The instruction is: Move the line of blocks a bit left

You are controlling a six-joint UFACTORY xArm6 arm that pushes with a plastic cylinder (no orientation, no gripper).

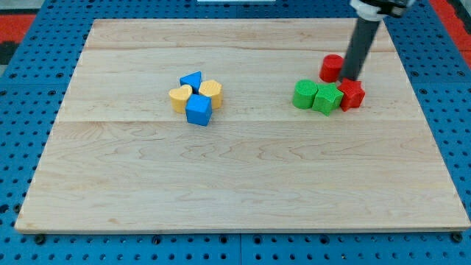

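A short line of three blocks lies at the view's right: a green rounded block (305, 94), a green block (327, 99) and a red block (352, 95), touching side by side. A red cylinder (332, 68) stands just above the line. My tip (349, 79) rests between the red cylinder and the red block, just above the line's right end, close to both.
A cluster of four blocks sits left of the board's middle: a blue triangular block (192, 80), a yellow block (180, 96), a second yellow block (211, 91) and a blue cube (199, 110). The wooden board (235, 184) lies on a blue pegboard (15, 147).
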